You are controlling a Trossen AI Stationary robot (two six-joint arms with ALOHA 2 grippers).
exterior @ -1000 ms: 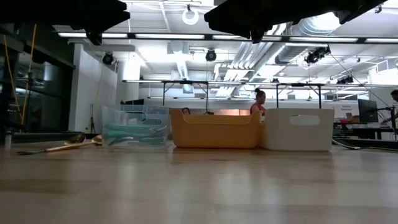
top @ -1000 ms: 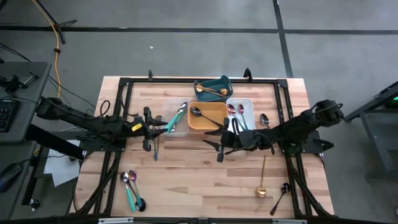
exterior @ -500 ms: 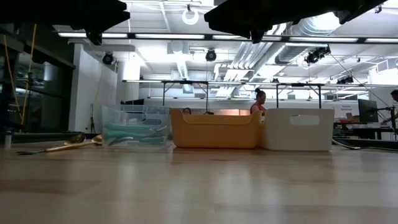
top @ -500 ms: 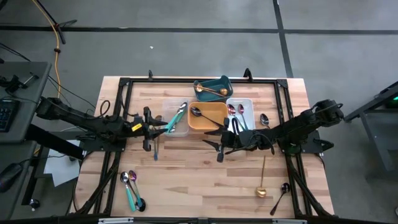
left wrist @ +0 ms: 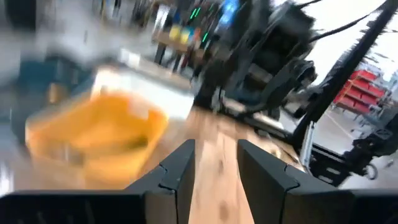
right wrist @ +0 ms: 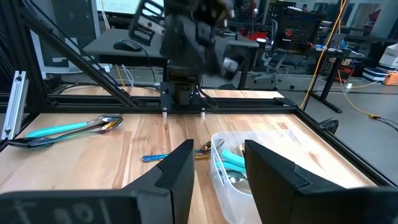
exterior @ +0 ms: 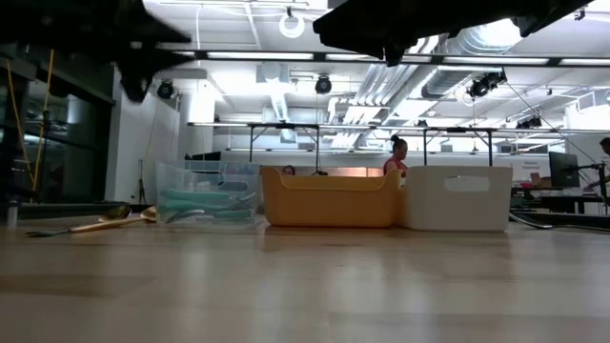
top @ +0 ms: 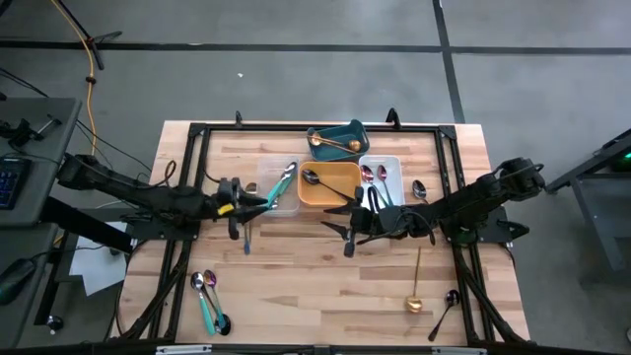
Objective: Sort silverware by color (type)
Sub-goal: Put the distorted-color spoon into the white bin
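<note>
Left wrist view smeared; yellow tray [left wrist: 93,134] contents unreadable; both jaws parted.

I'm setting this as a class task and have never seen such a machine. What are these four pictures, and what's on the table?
Two robot arms work at a wooden table. One picture looks straight down, one level across the tabletop, and one comes from each wrist. The left hand and the right hand hover open, holding nothing. Four trays sit at the far side: clear, orange, white and teal. Spoons lie loose: a gold one, a dark one, and a cluster near the front left.
</note>
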